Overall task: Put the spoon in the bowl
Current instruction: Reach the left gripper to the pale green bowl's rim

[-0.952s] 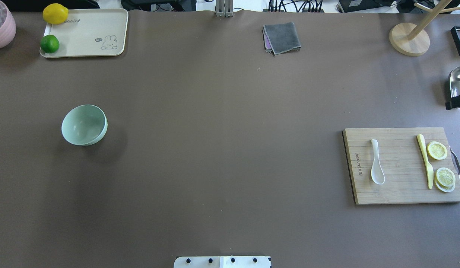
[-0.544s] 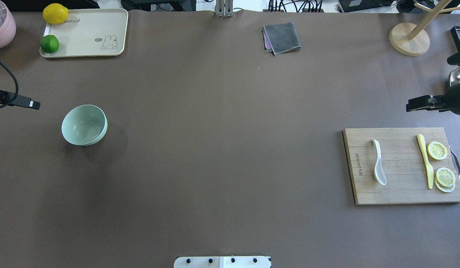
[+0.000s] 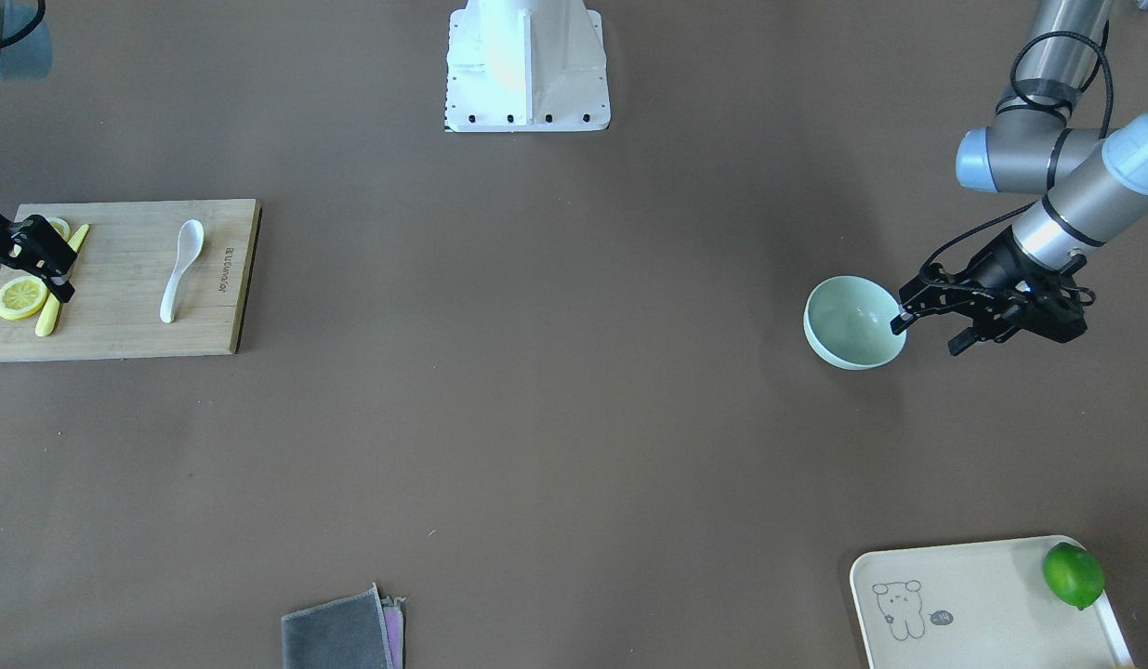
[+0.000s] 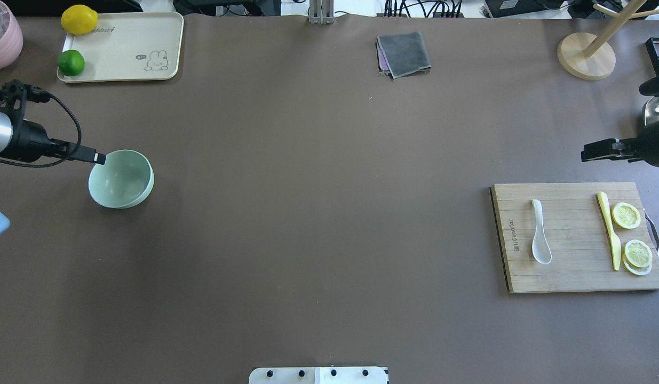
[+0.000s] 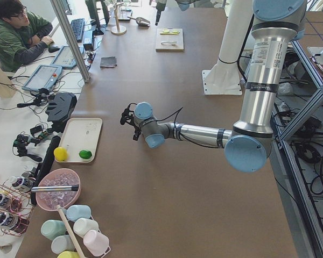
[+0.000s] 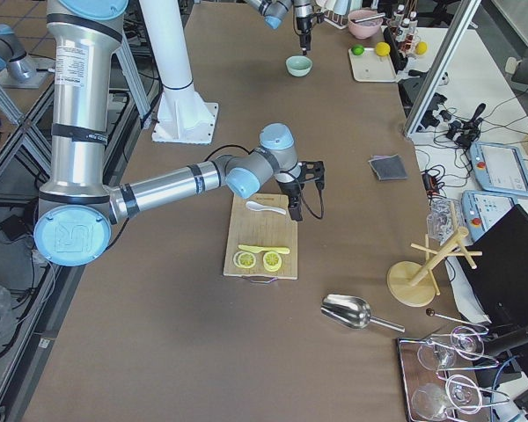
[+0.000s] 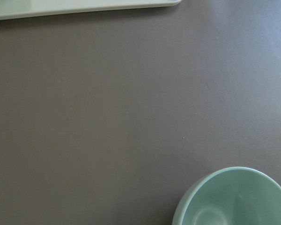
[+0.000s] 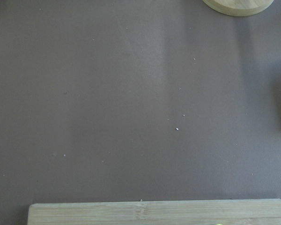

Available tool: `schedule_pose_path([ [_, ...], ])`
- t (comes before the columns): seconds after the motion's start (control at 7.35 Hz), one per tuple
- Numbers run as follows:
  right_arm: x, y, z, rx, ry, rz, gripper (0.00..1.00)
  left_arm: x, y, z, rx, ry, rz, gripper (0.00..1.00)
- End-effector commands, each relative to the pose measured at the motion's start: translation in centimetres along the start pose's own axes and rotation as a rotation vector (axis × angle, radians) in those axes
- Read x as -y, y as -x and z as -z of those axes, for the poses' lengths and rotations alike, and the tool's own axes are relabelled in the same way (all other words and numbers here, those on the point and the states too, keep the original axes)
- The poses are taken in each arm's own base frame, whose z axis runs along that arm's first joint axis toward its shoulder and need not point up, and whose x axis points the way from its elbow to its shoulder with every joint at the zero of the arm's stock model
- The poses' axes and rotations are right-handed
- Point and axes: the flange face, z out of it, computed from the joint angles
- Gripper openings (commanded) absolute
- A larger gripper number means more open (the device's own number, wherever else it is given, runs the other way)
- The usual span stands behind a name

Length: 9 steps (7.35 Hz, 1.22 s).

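Note:
The white spoon point(image 4: 540, 232) lies on a wooden cutting board point(image 4: 574, 277) at the right, also seen in the front view point(image 3: 181, 269). The mint-green bowl point(image 4: 121, 178) stands empty on the left of the table point(image 3: 854, 321); its rim shows in the left wrist view point(image 7: 234, 199). My left gripper point(image 3: 927, 336) is open and empty, its fingertips at the bowl's outer rim. My right gripper point(image 3: 48, 265) is open and empty. It hovers by the board's far right end, well apart from the spoon.
A yellow-green knife point(image 4: 609, 229) and lemon slices point(image 4: 626, 215) lie on the board right of the spoon. A cream tray point(image 4: 126, 48) with a lemon and a lime is at back left. A grey cloth point(image 4: 404, 53) and a wooden stand point(image 4: 585, 56) are at the back.
Both arms have come into view from the sides. My left gripper has moved right, up to the bowl's rim. My right gripper has held still for the last half second.

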Motion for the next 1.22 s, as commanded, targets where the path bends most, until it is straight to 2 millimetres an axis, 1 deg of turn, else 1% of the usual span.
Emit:
schedule_pose_path([
  [0.0, 0.0, -0.1, 0.0, -0.003, -0.001, 0.0, 1.0, -2.1, -2.6, -2.9, -0.035, -0.015, 0.04, 0.47],
  [0.14, 0.0, -0.1, 0.0, -0.004, 0.0, -0.001, 1.0, -2.9, -3.4, -4.4, -0.006, -0.038, 0.027, 0.34],
  [0.27, 0.0, -0.1, 0.0, -0.004, 0.0, -0.001, 1.0, -3.1, -3.4, -4.7, 0.005, -0.043, 0.027, 0.09],
  [0.41, 0.0, -0.1, 0.0, -0.004, 0.0, -0.001, 1.0, -3.0, -3.8, -4.5, 0.0, -0.043, 0.028, 0.0],
  [0.54, 0.0, -0.1, 0.0, -0.003, -0.001, 0.0, 1.0, -2.3, -5.0, -4.2, -0.016, -0.053, 0.028, 0.0],
  [0.82, 0.0, 0.0, 0.0, -0.002, -0.002, 0.0, 1.0, 1.9, -10.8, -4.1, -0.084, -0.095, 0.117, 0.0],
  [0.95, 0.0, 0.0, 0.0, -0.002, -0.002, 0.0, 1.0, 2.8, -13.9, -5.0, -0.103, -0.083, 0.112, 0.0],
  [1.09, 0.0, 0.0, 0.0, -0.002, -0.002, -0.001, 1.0, 3.9, -17.5, -5.9, -0.115, -0.073, 0.139, 0.0],
])
